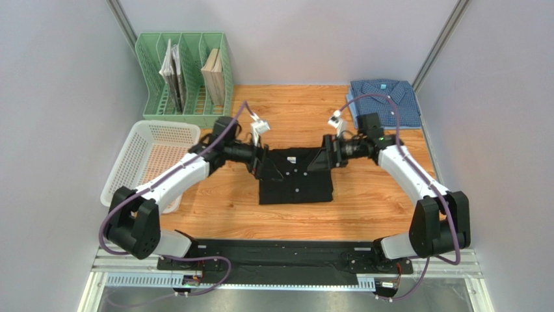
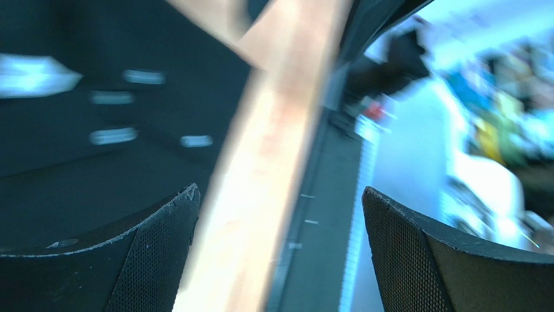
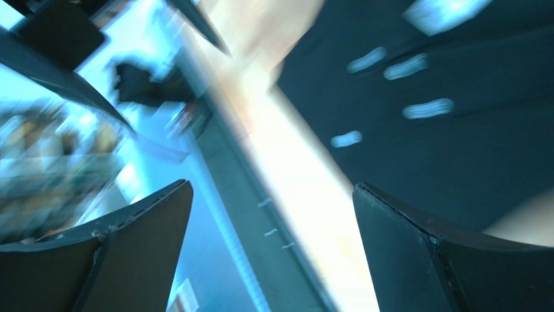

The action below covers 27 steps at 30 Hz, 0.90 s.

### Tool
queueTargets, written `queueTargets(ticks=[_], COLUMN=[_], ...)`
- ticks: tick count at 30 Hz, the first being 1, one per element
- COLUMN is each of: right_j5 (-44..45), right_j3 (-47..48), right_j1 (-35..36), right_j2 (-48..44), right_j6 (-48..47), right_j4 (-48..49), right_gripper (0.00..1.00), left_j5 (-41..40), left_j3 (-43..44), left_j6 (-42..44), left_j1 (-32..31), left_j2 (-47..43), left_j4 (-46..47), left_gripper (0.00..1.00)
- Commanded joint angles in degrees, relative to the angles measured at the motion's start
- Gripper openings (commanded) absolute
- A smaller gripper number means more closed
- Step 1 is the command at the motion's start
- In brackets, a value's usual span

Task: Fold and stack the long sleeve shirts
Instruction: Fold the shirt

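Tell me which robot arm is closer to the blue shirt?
Right. The right arm bends just in front of the blue shirt. The left arm is over on the black shirt's other side.

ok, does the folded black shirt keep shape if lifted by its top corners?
Probably not: the black shirt is thin cloth lying flat, so it likely droops and unfolds. Likely light. Pushed on the wood table, it may bunch, not slide.
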Motion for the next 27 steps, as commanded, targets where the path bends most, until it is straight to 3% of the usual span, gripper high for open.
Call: queueTargets(ticks=[1, 7, 10, 12, 16, 19, 20, 23, 27], right_j5=[-10.5, -11.4, -10.4, -10.1, -14.1, -13.5, -12.7, -12.1, -11.3], right_j3=[-9.2, -6.3, -6.4, -5.2, 2.2, 6.4, 8.7, 14.5, 19.7], right_j1=[5.7, 3.0, -1.0, -3.9, -5.2, -5.6, -5.6, -5.5, -5.3], right_j2=[8.7, 26.4, 31.2, 31.2, 21.6, 18.5, 19.4, 27.2, 35.9], right_j6=[11.1, 2.2, -0.4, -4.4, -13.4, -8.8, -7.1, -2.1, 2.0], right_j4=[13.1, 4.4, 0.6, -6.7, -20.1, -15.8, -13.6, -7.8, -2.2], right_gripper=[1.00, 0.95, 0.91, 0.89, 0.84, 0.80, 0.74, 0.58, 0.45], left_j5=[8.9, 8.6, 6.0, 5.5, 10.9, 11.9, 11.7, 10.1, 6.9], left_j3=[-6.2, -4.0, -6.0, -7.0, -5.2, -1.4, -0.2, 7.2, 14.0], left_j6=[-16.3, -15.2, -13.6, -12.6, -5.7, -3.3, -3.9, -5.5, -10.2], left_j1=[-6.3, -3.1, 0.9, 4.1, 5.5, 4.9, 4.6, 3.8, 3.9], left_j2=[10.5, 27.9, 29.9, 29.8, 23.0, 16.6, 16.2, 19.8, 29.6], left_j4=[19.9, 16.8, 14.0, 11.2, 5.0, 3.9, 4.3, 4.8, 7.7], left_gripper=[0.99, 0.94, 0.93, 0.92, 0.88, 0.88, 0.88, 0.86, 0.84])
